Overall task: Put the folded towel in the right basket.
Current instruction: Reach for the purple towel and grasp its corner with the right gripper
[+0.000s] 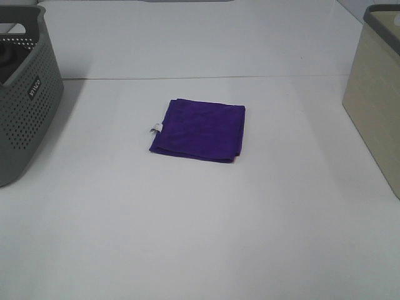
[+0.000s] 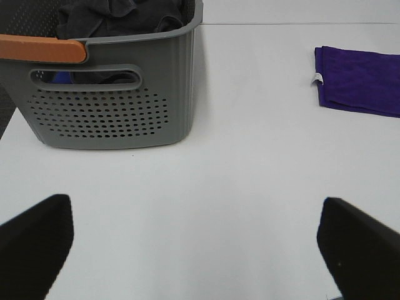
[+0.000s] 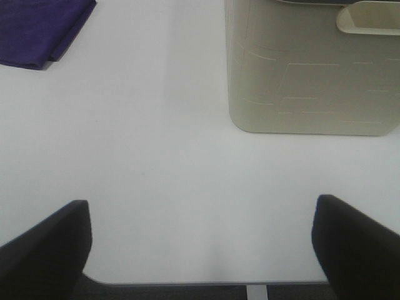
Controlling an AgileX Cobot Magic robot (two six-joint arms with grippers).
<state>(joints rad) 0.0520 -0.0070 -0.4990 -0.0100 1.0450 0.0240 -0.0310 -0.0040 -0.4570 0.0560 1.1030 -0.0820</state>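
A folded purple towel [image 1: 199, 129] with a small white tag lies flat in the middle of the white table. It also shows in the left wrist view [image 2: 359, 80] and in the right wrist view [image 3: 39, 31]. The right basket [image 1: 377, 87] is beige with a grey rim and stands at the table's right edge; the right wrist view [image 3: 312, 69] shows its wall. My left gripper [image 2: 200, 250] is open and empty over the table's front left. My right gripper [image 3: 200, 250] is open and empty over the front right. Neither arm shows in the exterior view.
A grey perforated basket [image 1: 25, 94] with an orange handle [image 2: 40, 49] stands at the left, holding dark clothes [image 2: 119, 15]. The table's front edge [image 3: 187, 284] lies just under my right gripper.
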